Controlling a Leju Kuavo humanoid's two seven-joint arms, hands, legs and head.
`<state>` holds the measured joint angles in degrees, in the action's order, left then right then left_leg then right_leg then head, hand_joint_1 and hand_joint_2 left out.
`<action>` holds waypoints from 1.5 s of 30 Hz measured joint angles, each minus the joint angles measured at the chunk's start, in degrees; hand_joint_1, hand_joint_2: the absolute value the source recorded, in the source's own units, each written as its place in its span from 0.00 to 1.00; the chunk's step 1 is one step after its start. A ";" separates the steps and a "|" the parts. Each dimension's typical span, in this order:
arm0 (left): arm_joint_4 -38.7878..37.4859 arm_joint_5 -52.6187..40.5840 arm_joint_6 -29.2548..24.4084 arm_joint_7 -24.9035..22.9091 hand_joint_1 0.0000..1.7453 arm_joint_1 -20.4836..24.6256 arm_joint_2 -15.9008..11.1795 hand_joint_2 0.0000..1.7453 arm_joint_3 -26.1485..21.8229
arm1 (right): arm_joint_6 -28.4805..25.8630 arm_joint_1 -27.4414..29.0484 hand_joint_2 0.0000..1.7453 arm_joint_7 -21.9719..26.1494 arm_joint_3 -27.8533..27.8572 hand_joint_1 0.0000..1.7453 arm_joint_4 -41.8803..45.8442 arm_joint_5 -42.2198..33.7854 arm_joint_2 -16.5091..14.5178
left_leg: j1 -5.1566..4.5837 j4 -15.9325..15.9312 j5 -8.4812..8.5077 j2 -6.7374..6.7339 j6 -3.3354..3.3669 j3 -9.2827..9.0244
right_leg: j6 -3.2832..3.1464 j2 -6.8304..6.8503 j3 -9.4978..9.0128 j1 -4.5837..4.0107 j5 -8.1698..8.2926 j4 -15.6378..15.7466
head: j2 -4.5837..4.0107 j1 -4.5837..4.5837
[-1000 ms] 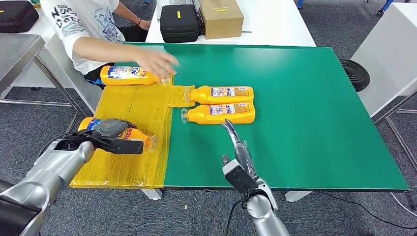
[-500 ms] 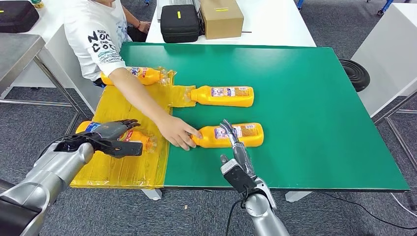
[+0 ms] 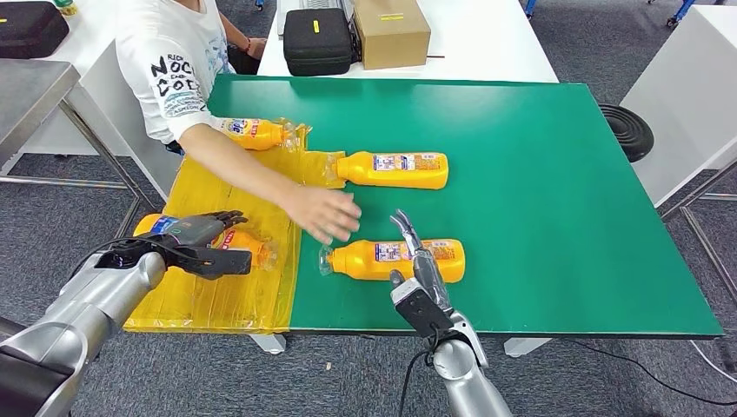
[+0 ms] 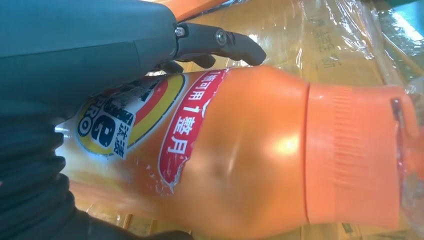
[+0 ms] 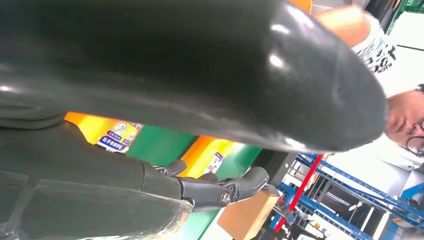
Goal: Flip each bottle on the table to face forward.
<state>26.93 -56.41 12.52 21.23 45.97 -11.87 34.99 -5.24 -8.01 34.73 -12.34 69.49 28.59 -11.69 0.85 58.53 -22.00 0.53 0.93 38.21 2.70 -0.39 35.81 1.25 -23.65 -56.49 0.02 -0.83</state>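
Lying crosswise near the tabletop's point(image 3: 539, 174) front edge, the near bottle point(image 3: 395, 259) is found just under the right hand point(image 3: 421, 265) — fingers point(image 3: 401, 223) extended, nothing held — while the left hand point(image 3: 195, 239) hovers open over another bottle point(image 3: 239, 244).

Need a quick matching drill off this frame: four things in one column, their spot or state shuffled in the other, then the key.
Things
1. bottle under the left hand
2. bottle by the right hand
3. black case
4. person's hand

Places or states
A. on the white table beside a cardboard box
B. lying on the yellow plastic sheet, near edge
C. open, hovering over the green table, holding nothing
D. lying on the green table, cap toward the sheet

Pairs: 1-B, 2-D, 3-A, 4-C
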 joint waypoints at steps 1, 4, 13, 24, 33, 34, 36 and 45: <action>0.00 0.07 0.00 -0.15 0.00 0.00 0.00 0.00 0.00 | -0.02 0.00 0.00 0.00 0.01 0.00 -0.01 -0.01 0.00 | 0.00 0.00 0.00 0.00 0.00 0.00 | 0.00 0.00 0.00 0.00 0.00 0.00 | 0.00 0.00; 0.00 0.38 -0.01 -0.38 0.00 0.00 0.00 0.00 0.00 | -0.11 0.02 0.00 -0.02 0.03 0.00 -0.01 -0.05 0.00 | 0.00 0.00 0.00 0.00 0.00 0.00 | 0.00 0.00 0.00 0.00 0.00 0.00 | 0.00 0.00; 2.55 1.11 0.45 2.02 0.00 -0.23 -0.98 0.00 0.16 | -0.45 0.19 0.00 -0.13 0.20 0.00 -0.01 -0.15 0.02 | 0.00 0.00 0.00 0.00 0.00 0.01 | 0.00 0.00 0.01 0.00 0.00 0.00 | 0.00 0.01; 10.38 0.84 1.01 2.25 0.00 -2.14 -2.48 0.00 1.67 | -1.27 0.23 0.00 -0.79 0.59 0.00 0.02 -0.42 0.09 | 0.00 0.00 0.00 0.00 0.00 0.02 | 0.00 0.00 0.03 0.00 0.00 0.00 | 0.00 0.00; 14.15 -0.06 1.66 2.55 0.00 -2.69 -2.80 0.00 3.40 | -2.05 1.47 0.00 -1.72 1.12 0.00 1.52 -1.06 0.09 | 0.00 0.00 0.00 0.00 0.00 0.03 | 0.00 0.00 0.03 0.00 0.00 0.00 | 0.00 0.01; 14.69 0.66 1.56 3.27 0.00 -2.77 -2.90 0.00 3.45 | -2.09 1.57 0.00 -1.83 1.22 0.00 1.67 -1.03 0.09 | 0.00 0.00 0.00 0.00 0.00 0.03 | 0.00 0.00 0.03 0.00 0.00 0.00 | 0.00 0.01; 15.92 2.91 0.69 4.84 0.00 -3.06 -3.07 0.00 3.16 | -2.23 1.88 0.00 -1.90 1.44 0.00 2.02 -0.80 0.10 | 0.00 0.00 0.00 0.01 0.00 0.04 | 0.00 0.01 0.03 0.00 0.00 0.00 | 0.00 0.01; 23.99 18.15 -10.95 7.04 0.00 -12.08 0.61 0.00 -6.80 | -4.63 2.76 1.00 -9.12 1.74 0.00 4.78 12.67 0.93 | -0.03 0.00 -0.02 -0.02 0.01 0.04 | 0.00 -0.01 0.06 0.04 -0.01 0.03 | 0.00 -0.01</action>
<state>50.91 -38.26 1.57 28.27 33.89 -11.26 28.19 -9.87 -5.26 25.61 -10.60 74.27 41.27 -10.77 0.82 58.53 -22.03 0.51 0.93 38.25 2.70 -0.40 35.87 1.29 -23.67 -56.46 0.02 -0.84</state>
